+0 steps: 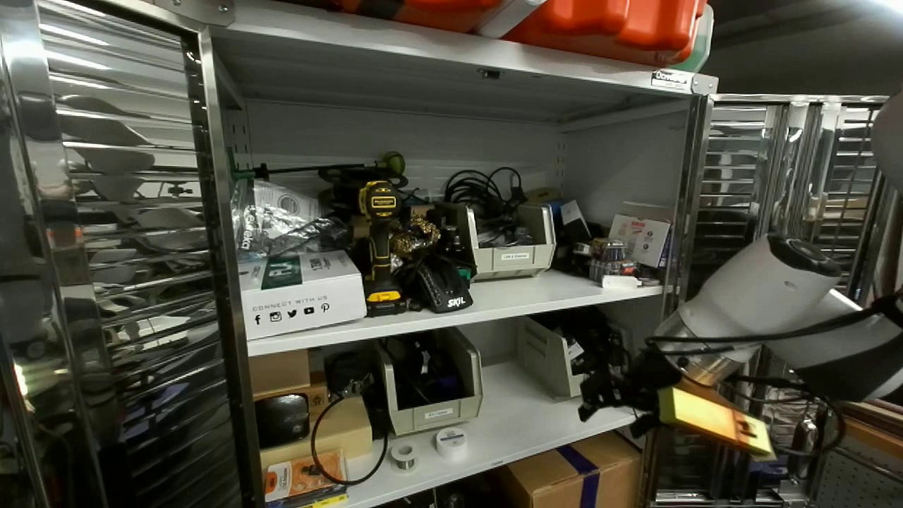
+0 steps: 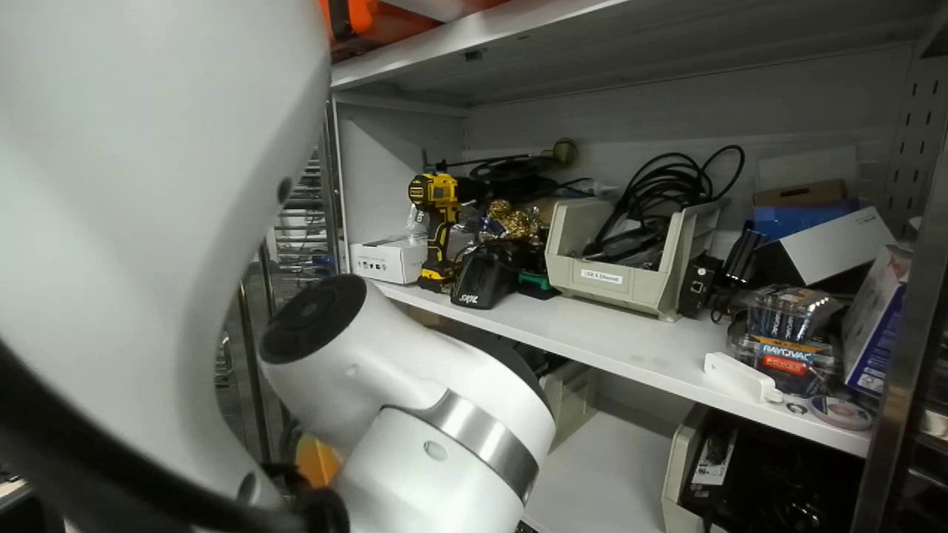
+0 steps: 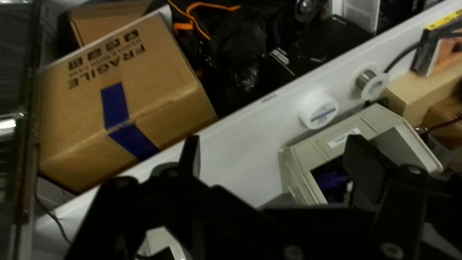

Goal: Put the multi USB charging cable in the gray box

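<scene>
A grey bin labelled "USB & Ethernet" stands on the upper shelf in both exterior views (image 1: 494, 265) (image 2: 629, 287), with coiled black cables (image 1: 480, 185) (image 2: 659, 185) piled in it. A second grey bin (image 1: 416, 425) stands on the lower shelf and also shows in the wrist view (image 3: 303, 153); it holds dark cables and something purple. A third grey bin (image 1: 544, 361) stands right of it. I cannot tell which cable is the multi USB charging cable. My gripper (image 1: 612, 416) is open and empty at the lower shelf's right front; its fingers show in the wrist view (image 3: 276, 155).
A thin black cable loop (image 1: 385, 446) hangs beside boxes at the lower left. A white spool (image 1: 451, 444) and a solder spool (image 1: 403, 458) sit at the lower shelf's front. A cardboard box (image 3: 86, 112) is below. Cabinet doors (image 1: 127, 247) flank the shelves.
</scene>
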You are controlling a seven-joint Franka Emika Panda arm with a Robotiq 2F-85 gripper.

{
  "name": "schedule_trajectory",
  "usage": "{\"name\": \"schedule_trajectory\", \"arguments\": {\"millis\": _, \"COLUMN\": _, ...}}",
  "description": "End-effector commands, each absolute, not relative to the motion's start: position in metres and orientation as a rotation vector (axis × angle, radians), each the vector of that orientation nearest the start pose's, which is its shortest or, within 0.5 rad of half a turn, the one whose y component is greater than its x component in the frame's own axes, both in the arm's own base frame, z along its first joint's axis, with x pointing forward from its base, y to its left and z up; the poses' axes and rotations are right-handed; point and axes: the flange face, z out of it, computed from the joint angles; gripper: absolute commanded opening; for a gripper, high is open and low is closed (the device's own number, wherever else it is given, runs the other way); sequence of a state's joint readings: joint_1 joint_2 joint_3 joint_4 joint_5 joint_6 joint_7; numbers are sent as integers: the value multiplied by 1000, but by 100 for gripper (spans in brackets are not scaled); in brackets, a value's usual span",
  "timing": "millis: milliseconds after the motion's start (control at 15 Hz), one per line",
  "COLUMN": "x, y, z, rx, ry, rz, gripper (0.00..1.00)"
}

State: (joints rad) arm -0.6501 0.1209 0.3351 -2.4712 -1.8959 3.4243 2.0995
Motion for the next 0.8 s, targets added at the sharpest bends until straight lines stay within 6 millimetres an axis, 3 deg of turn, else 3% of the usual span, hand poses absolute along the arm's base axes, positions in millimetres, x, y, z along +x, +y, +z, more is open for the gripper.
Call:
{"name": "schedule_trajectory", "arguments": {"millis": 0, "x": 368, "y": -33, "z": 256, "rx": -2748, "ry": 717, "rz": -536, "gripper": 100}}
{"name": "schedule_trajectory", "arguments": {"millis": 133, "x": 349, "y": -47, "z": 254, "rx": -2755, "ry": 742, "rz": -435, "gripper": 100}}
{"name": "schedule_trajectory", "arguments": {"millis": 200, "x": 364, "y": -43, "z": 246, "rx": -2769, "ry": 709, "rz": -495, "gripper": 100}}
{"name": "schedule_trajectory", "arguments": {"millis": 733, "x": 361, "y": -44, "z": 242, "rx": -2772, "ry": 716, "rz": -479, "gripper": 100}}
